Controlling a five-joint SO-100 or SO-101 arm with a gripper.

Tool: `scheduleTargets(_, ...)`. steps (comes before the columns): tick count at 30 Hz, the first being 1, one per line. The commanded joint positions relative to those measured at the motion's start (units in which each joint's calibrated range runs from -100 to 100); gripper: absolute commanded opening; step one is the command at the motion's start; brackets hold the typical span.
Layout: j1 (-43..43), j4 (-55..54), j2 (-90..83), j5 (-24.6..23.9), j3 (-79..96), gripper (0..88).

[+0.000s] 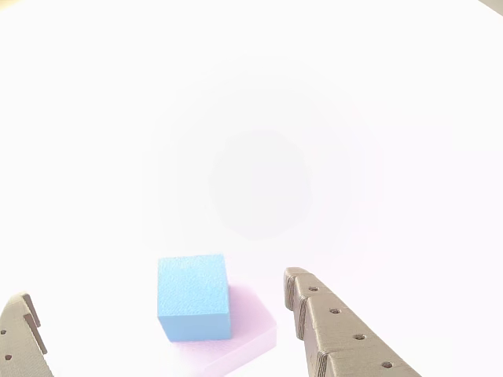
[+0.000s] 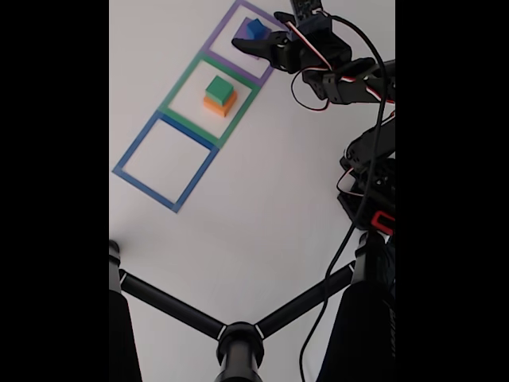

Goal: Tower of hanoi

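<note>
A small blue cube (image 1: 192, 297) sits on a flat pale purple block (image 1: 247, 330) in the other view. In the fixed view the same blue cube (image 2: 254, 29) and purple block (image 2: 242, 33) lie inside the purple taped square (image 2: 238, 6) at the top. A green cube (image 2: 219, 89) rests on an orange block (image 2: 219, 106) inside the green taped square (image 2: 180, 84). My gripper (image 1: 159, 287) is open, its two brown fingers (image 1: 338, 330) spread wide to either side of the blue cube and not touching it. The gripper (image 2: 262, 46) hovers at the purple square.
A blue taped square (image 2: 131, 155) lies below the green one on the white table (image 2: 262, 191). The arm's base and cables (image 2: 370, 183) stand at the right edge. A black tripod (image 2: 238, 338) spreads across the bottom of the fixed view.
</note>
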Motion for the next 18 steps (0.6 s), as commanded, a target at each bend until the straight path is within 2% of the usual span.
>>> scheduleTargets(1,-0.86,-3.60,2.12,0.00,-1.73,36.3)
scheduleTargets(18,-3.06,-7.25,7.53,0.00,-4.18,36.1)
